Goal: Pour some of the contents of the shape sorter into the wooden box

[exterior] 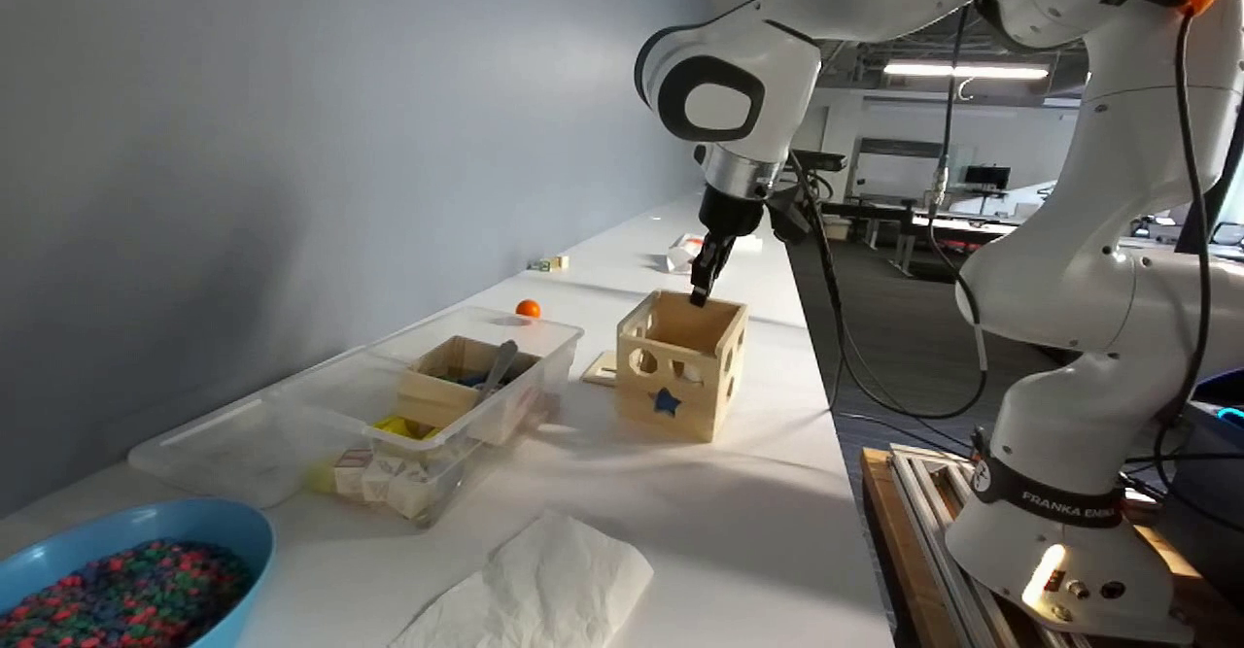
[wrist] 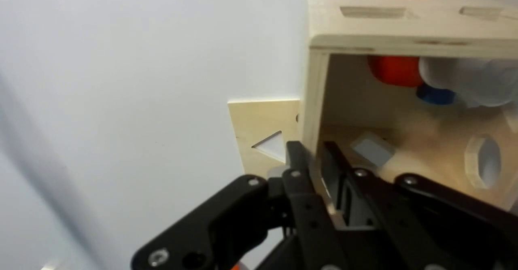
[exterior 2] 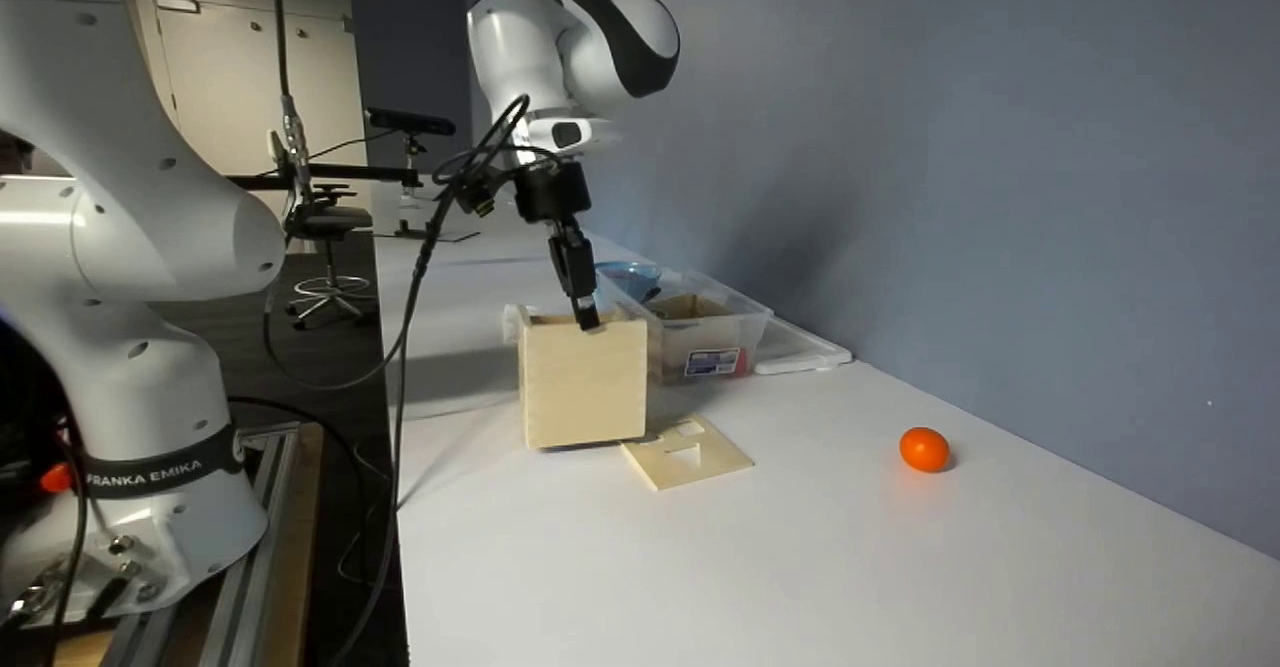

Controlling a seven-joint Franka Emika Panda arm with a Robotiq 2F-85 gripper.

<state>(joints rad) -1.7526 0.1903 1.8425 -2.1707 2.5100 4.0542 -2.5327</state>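
Near shape sorter: cutout wooden panel, clear bin containing wooden box. Gripper nearly closed, opening at shape sorter wall.

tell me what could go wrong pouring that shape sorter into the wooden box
The claw would pinch only one wall of the shape sorter, so it may swing or slip when tilted. Its top is open, so the pieces inside could all tumble out. The grey handle sticking up at the wooden box might get in the way.
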